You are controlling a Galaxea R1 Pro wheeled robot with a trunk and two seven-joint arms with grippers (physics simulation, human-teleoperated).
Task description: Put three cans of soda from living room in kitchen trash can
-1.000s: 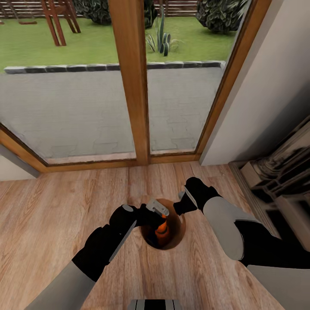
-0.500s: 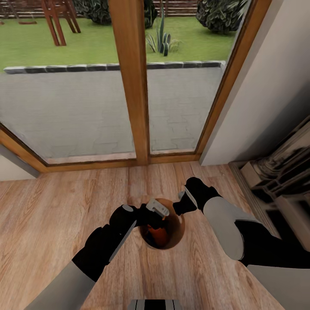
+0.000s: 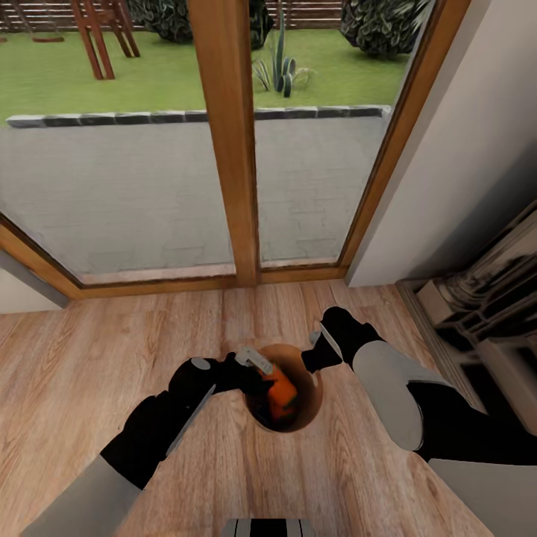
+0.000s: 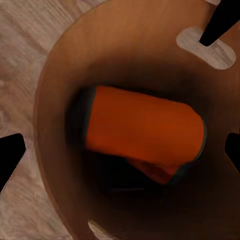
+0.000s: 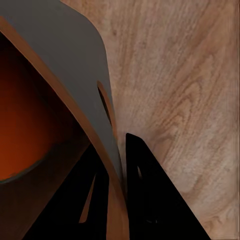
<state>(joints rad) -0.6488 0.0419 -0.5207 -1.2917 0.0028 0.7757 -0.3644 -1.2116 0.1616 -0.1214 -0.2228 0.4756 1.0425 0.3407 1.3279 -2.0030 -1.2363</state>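
The tash can [image 3: 307,394] stands on the wood floor in front of the glass doors; its tan inside [image 4: 65,65] and grey outside [image 5: 65,60] both show. An orange can of soda [image 4: 142,125] lies on its side inside it, seen also in the head view [image 3: 280,391]. Part of a second orange can [image 4: 161,172] peeks out beneath it. My left gripper [image 3: 252,364] hovers open over the bucket's far-left rim, holding nothing. My right gripper [image 3: 315,349] is shut on the bucket's rim, one finger inside [image 5: 90,200] and one outside the wall.
Wood-framed glass doors [image 3: 224,149] stand just beyond the bucket, with a patio and lawn behind them. A white wall [image 3: 462,149] and a dark stone fireplace surround [image 3: 485,313] close off the right side. Wood floor [image 3: 89,358] extends to the left.
The left arm has drawn back toward the left. The orange can beneath the left gripper has dropped lower and now lies tilted in the bucket. The right arm has not moved.
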